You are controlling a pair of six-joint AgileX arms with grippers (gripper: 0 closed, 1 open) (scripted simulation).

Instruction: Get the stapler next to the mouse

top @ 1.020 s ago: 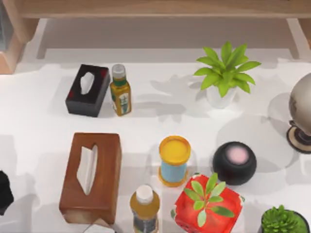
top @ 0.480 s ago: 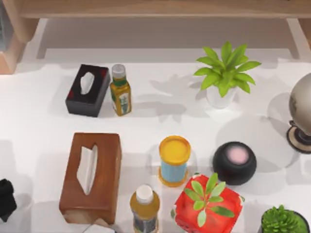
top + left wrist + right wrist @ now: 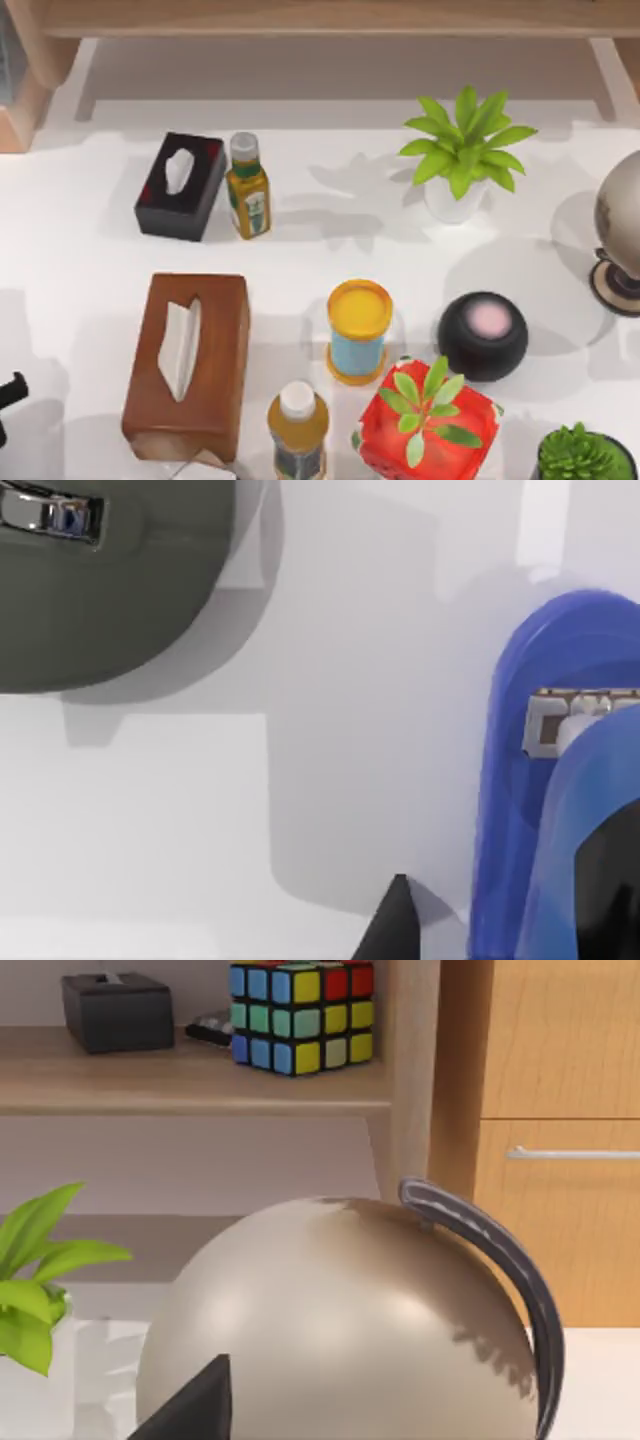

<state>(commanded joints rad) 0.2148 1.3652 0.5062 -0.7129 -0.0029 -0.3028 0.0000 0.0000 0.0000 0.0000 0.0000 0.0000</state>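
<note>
Our left gripper [image 3: 505,915] hung low over the white table [image 3: 90,250], with its claw apart. One dark fingertip [image 3: 398,925] stood on the bare table just beside the blue stapler [image 3: 520,810]. The other dark finger overlapped the stapler's body, and we could not tell whether it was touching. The stapler lay flat, its metal staple channel showing at the nose. The dark grey mouse [image 3: 110,580], with its shiny scroll wheel, lay apart from the stapler, bare table between them.

From above, a black part of our left arm [image 3: 8,392] showed at the table's 8 o'clock edge.

Our right gripper [image 3: 195,1410] was parked close in front of the pale globe [image 3: 340,1330]. We could not tell whether that claw was apart or together. Beyond the globe stood a wooden shelf [image 3: 190,1085] carrying a Rubik's cube [image 3: 300,1010].

Across the table from above:
- A black tissue box [image 3: 180,185] sat at 10 o'clock.
- A green-labelled bottle [image 3: 247,188] stood upright just beside that box.
- A leafy potted plant [image 3: 462,150] stood at 1 o'clock.
- A brown tissue box [image 3: 188,365] lay at 7 o'clock.
- A yellow-lidded can [image 3: 358,330] stood near the centre.
- A round black speaker [image 3: 483,335] sat at 4 o'clock.
- A white-capped bottle [image 3: 297,430] stood at 6 o'clock.
- A plant in a red pot [image 3: 428,420] sat near that bottle.
</note>
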